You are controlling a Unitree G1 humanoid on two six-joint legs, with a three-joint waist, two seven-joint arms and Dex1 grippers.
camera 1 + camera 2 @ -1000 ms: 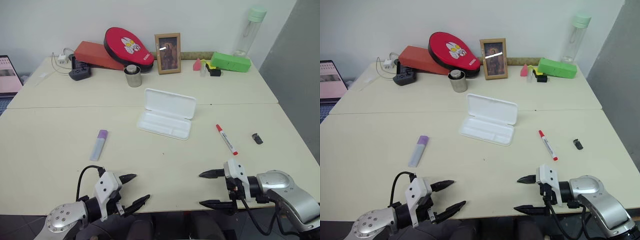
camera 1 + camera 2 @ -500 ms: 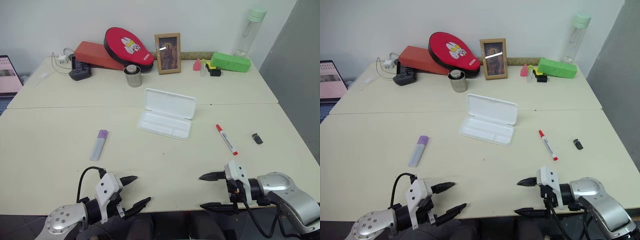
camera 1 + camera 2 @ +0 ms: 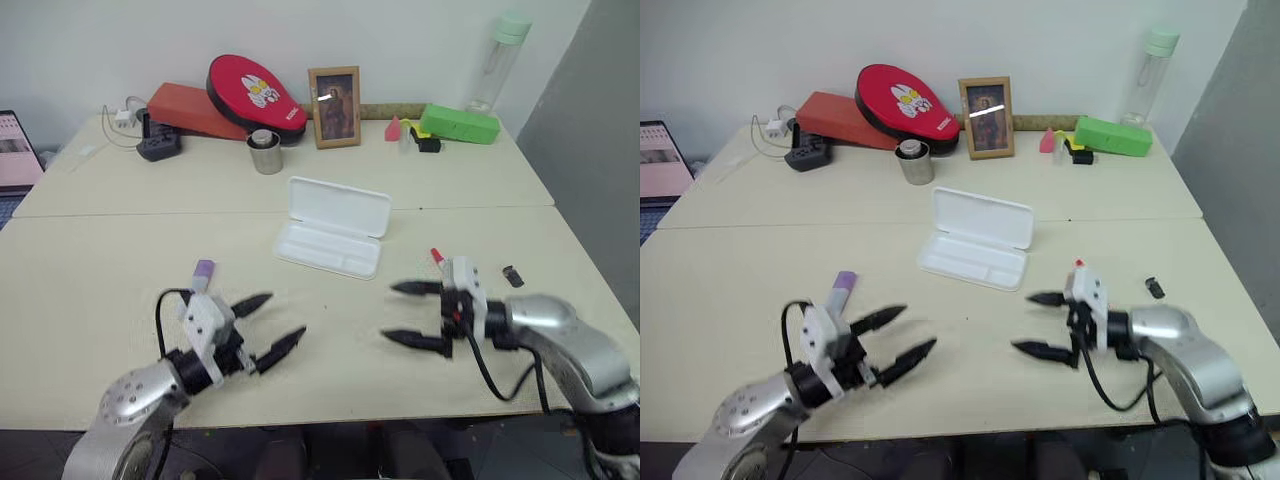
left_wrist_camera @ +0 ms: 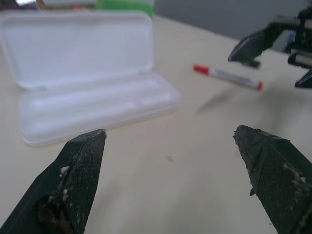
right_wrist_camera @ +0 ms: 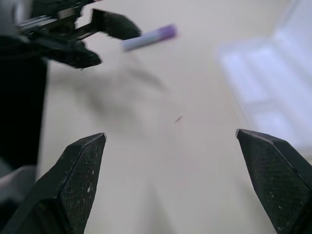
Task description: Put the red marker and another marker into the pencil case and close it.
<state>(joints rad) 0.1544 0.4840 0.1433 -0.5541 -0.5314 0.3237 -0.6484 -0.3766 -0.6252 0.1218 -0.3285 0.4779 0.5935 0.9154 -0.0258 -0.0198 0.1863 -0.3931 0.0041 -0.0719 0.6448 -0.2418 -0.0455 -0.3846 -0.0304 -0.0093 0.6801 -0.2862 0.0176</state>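
Over the table [image 3: 120,260], both your grippers hover, empty
Left gripper [image 3: 279,322] and right gripper [image 3: 398,312] fingers spread wide; pencil case [image 3: 332,240] lies open between them

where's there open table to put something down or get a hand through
Bare table lies between the left gripper and right gripper, in front of the open pencil case. The near left, beside the purple-capped marker, is free too. The back edge is crowded: red case, picture frame, metal cup, green box.
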